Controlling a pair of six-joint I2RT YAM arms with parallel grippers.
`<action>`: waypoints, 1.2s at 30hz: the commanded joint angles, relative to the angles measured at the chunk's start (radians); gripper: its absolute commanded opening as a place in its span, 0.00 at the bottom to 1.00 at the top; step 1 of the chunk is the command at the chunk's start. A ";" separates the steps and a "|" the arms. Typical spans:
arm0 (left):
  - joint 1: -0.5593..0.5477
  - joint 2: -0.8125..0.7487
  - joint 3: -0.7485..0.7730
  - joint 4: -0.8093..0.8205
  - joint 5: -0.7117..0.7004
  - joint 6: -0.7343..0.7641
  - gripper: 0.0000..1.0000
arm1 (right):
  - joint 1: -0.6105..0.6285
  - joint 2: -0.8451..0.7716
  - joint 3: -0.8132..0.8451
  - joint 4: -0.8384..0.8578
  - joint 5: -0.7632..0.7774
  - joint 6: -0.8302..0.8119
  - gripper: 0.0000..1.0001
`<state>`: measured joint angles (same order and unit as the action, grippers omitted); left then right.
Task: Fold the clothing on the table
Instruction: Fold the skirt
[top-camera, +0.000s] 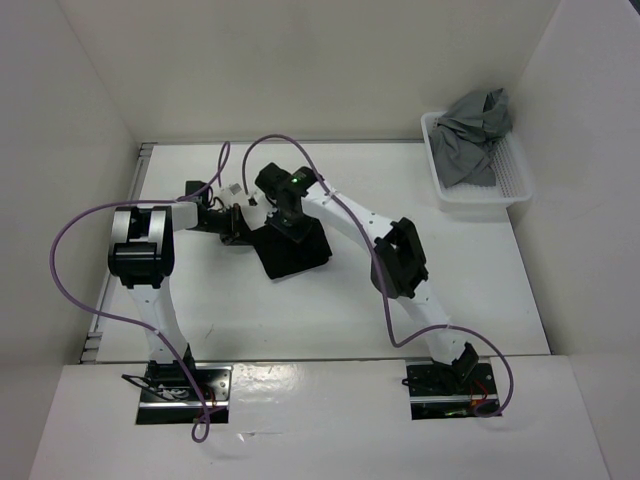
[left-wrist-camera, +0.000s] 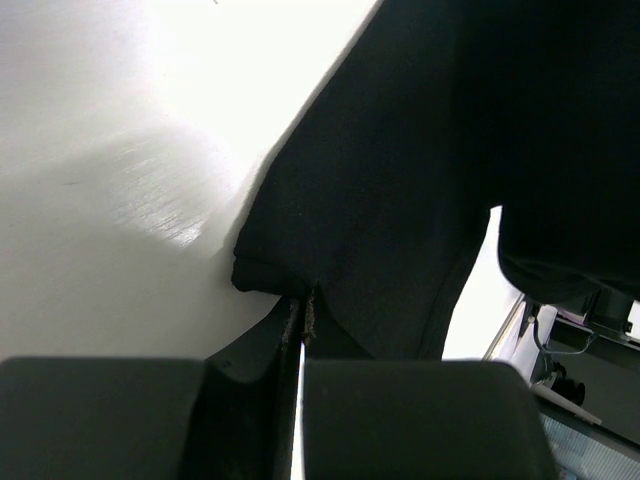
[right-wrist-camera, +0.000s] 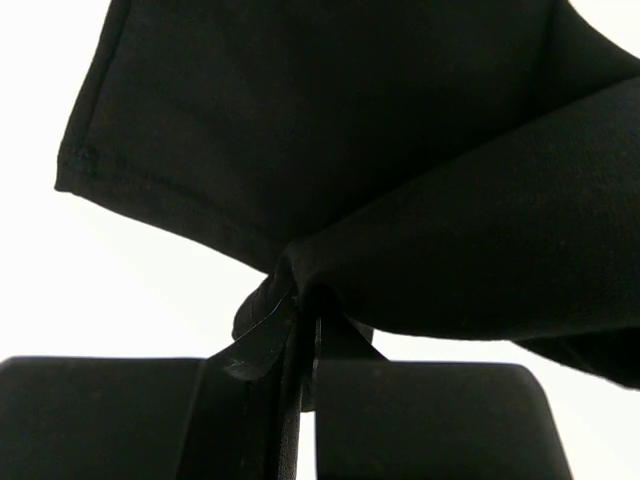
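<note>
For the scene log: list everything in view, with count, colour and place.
clothing: one, black, middle of the table, pinched by both grippers
table: one, white, under the clothing and the arms
basket: one, white, far right corner of the table
grey garment: one, grey, bunched in the basket
cables: two, purple, looping along the arms
arms: two, white and black, bases at the near edge
left gripper: one, black, shut on the clothing's edge
right gripper: one, black, shut on a bunched fold of the clothing
</note>
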<state>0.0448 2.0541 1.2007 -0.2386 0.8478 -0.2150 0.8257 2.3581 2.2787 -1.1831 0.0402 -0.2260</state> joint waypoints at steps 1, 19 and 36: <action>-0.013 -0.005 0.010 0.002 -0.016 0.011 0.00 | 0.027 0.027 0.056 -0.018 0.004 -0.001 0.00; -0.022 -0.005 0.010 0.002 -0.016 0.011 0.00 | 0.055 0.086 0.126 -0.036 -0.017 -0.001 0.00; -0.022 -0.005 0.010 0.002 -0.007 0.011 0.00 | 0.082 0.115 0.165 -0.046 -0.008 -0.010 0.02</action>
<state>0.0319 2.0537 1.2007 -0.2371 0.8478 -0.2150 0.8948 2.4626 2.3844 -1.2102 0.0376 -0.2295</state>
